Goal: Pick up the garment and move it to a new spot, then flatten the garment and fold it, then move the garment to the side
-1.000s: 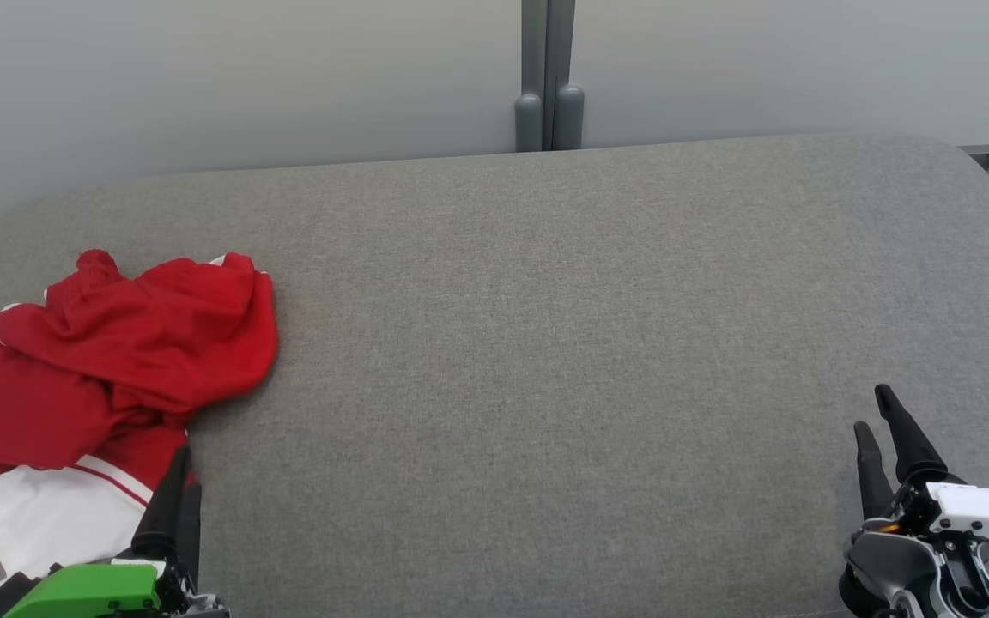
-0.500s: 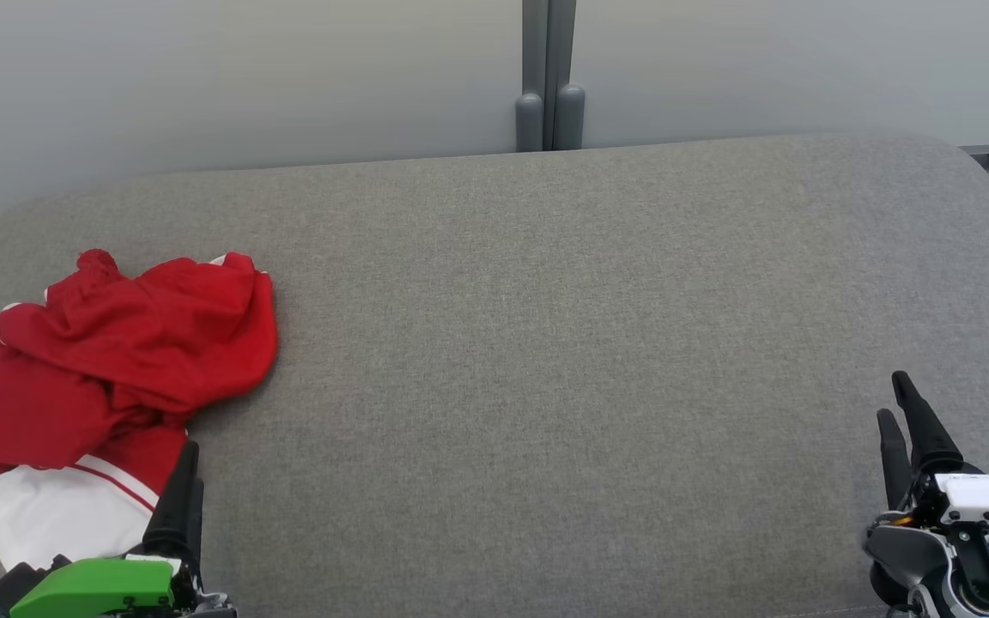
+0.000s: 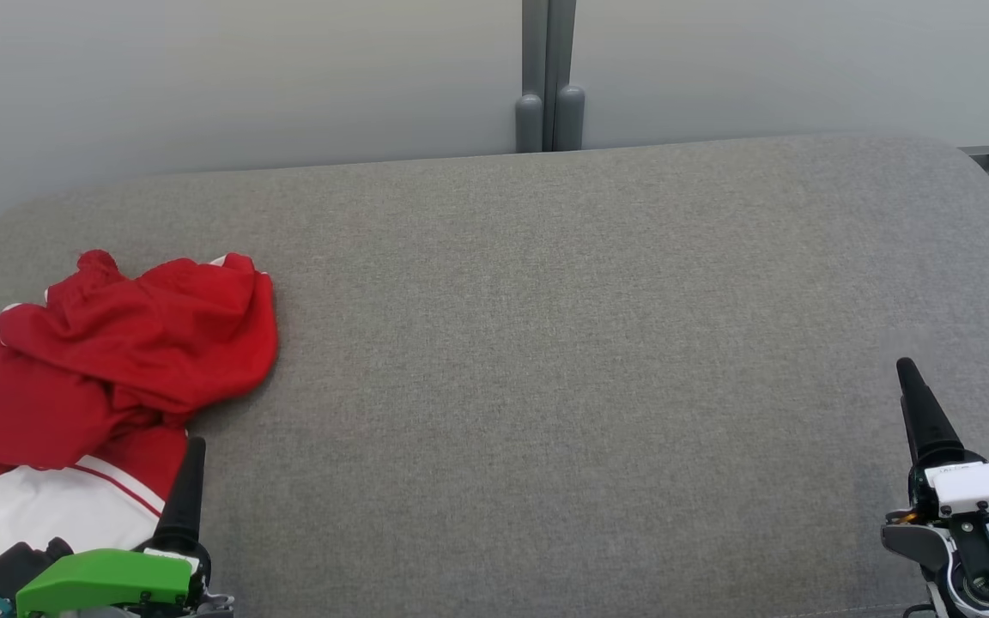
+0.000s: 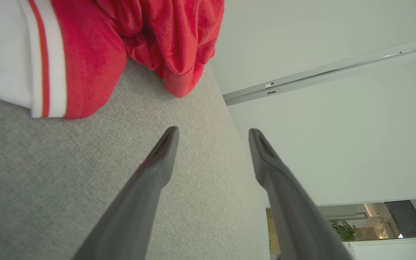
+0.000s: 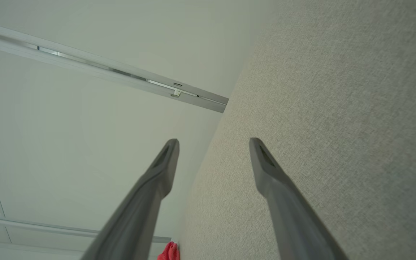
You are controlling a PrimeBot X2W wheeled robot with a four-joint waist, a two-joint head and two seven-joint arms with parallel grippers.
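Wrist views: left end effector [image 4: 213, 129], right end effector [image 5: 213, 140] spread wide, empty.

Grey fabric surface [image 3: 563, 326], far corners rounded. Behind it, pale wall [image 3: 203, 77] panels meet at a grey post [image 3: 549, 69]. Light even.

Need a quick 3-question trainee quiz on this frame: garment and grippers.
1. Where on the grey cushion does the garment lie? A) robot's left B) middle C) robot's right
2. True or false: the left gripper is shut on the garment.
3. Fill in: the right gripper is ____ and holds nothing.
Key: 1 A. 2 False, it is open beside the garment. 3 open.
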